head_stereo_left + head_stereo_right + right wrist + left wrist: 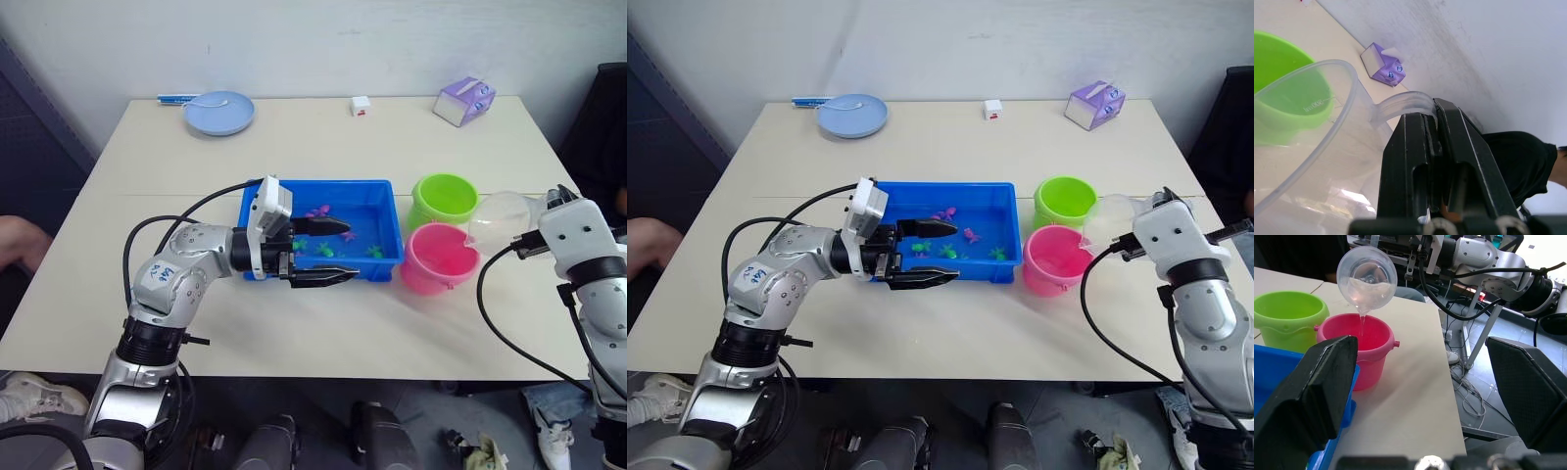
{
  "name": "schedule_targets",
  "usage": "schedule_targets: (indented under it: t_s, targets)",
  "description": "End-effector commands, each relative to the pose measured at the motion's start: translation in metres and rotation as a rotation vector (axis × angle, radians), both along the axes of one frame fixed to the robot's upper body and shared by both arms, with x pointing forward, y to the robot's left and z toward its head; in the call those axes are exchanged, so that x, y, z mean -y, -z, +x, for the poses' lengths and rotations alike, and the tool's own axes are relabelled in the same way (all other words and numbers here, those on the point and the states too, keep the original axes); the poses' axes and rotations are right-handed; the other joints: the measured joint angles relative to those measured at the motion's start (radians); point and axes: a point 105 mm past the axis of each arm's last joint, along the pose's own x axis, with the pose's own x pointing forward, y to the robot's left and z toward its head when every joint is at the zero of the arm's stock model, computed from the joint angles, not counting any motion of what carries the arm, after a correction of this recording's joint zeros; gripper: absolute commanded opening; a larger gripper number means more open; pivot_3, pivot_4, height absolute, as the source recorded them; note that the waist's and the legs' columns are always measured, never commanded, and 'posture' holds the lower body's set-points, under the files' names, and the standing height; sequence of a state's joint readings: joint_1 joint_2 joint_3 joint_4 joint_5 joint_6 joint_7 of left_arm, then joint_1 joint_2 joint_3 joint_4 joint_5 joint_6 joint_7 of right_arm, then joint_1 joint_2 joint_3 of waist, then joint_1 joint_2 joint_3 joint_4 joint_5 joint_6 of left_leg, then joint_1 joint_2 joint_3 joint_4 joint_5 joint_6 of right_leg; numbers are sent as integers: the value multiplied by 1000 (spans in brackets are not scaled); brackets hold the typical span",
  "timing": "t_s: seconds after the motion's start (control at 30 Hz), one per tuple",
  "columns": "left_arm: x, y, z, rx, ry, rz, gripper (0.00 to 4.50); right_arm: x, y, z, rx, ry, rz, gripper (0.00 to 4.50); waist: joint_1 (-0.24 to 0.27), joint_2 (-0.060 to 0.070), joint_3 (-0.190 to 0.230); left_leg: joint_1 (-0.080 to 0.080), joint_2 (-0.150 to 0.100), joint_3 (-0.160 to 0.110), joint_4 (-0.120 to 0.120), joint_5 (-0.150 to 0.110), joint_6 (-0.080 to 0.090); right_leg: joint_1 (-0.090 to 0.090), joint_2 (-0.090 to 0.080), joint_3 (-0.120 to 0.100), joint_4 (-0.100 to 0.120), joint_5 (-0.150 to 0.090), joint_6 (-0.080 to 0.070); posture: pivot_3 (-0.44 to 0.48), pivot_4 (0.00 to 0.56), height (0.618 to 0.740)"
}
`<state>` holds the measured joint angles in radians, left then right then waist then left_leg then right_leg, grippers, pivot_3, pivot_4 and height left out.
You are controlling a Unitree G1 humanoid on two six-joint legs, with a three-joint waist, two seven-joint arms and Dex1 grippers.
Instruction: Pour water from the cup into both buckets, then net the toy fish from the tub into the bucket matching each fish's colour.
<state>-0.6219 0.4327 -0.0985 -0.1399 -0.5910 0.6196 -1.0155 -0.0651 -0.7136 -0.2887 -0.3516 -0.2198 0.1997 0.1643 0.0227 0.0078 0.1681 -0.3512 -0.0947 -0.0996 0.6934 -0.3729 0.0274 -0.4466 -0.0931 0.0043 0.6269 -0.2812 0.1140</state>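
On the tabletop (323, 333) the blue tub (387, 196) sits in front of me, with small pink and green toy fish (317, 211) lying in it. My left arm bends in from the left with its forearm level, and my left claw (331, 252) hangs spread wide over the tub's near left part, one finger above the inside, the other at the near rim, gripping nothing. Just right of the tub stand the green bucket (443, 198) and, nearer me and touching it, the pink bucket (439, 258). My right arm reaches in from the right edge, wrist turned, and my right claw (1432, 147) is clamped on the handle of the clear cup (1366, 278). The cup is tipped mouth-down over the pink bucket, a thin stream of water falling into it.
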Motion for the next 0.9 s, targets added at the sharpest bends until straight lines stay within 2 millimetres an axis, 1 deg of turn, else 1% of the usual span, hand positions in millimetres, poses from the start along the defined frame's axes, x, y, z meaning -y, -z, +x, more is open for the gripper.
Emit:
schedule_targets:
  t_s: [0.03, 0.27, 0.5, 0.63, 0.7, 0.8, 0.9]
  targets:
    - [2, -8, 0, 41, 2, -19, 4500, -9, -21, -4, 75, -14, -114, 698, 0, 0, 0, 0, 0, 0, 0, 0, 0, 0, 0, 0, 0, 0, 0, 0, 150, 740]
    - [2, -8, 1, 45, -4, -20, 4500, -14, -26, -5, 95, -6, -216, 698, 0, 0, 0, 0, 0, 0, 0, 0, 0, 0, 0, 0, 0, 0, 0, 0, 150, 740]
    - [4, -7, 8, 64, -41, -25, 4500, -12, -26, -5, 102, -1, -207, 698, 0, 0, 0, 0, 0, 0, 0, 0, 0, 0, 0, 0, 0, 0, 0, 0, 150, 740]
    - [7, -5, 13, 76, -61, -23, 4500, -7, -22, -4, 93, -1, -93, 698, 1, 0, 0, 0, 0, 0, 0, 0, 0, 0, 0, 0, 0, 0, 0, 0, 150, 740]
    - [9, -5, 19, 90, -88, -23, 4500, -3, -17, -2, 75, -13, 14, 698, 1, 0, 0, 0, 0, 0, 0, 0, 0, 0, 0, 0, 0, 0, 0, 0, 150, 740]
    - [14, -9, 30, 111, -136, -37, 4500, 9, -11, -2, 69, 3, 222, 698, 2, 0, 0, 0, 0, 0, 1, 0, 0, 0, 0, -1, 0, 0, 0, 0, 150, 740]
    - [18, -10, 35, 115, -145, -46, 4500, 16, -8, -1, 55, 12, 322, 698, 1, 0, 0, 0, 0, 0, 1, 0, 0, 0, 0, -1, 0, 0, 0, 0, 150, 740]
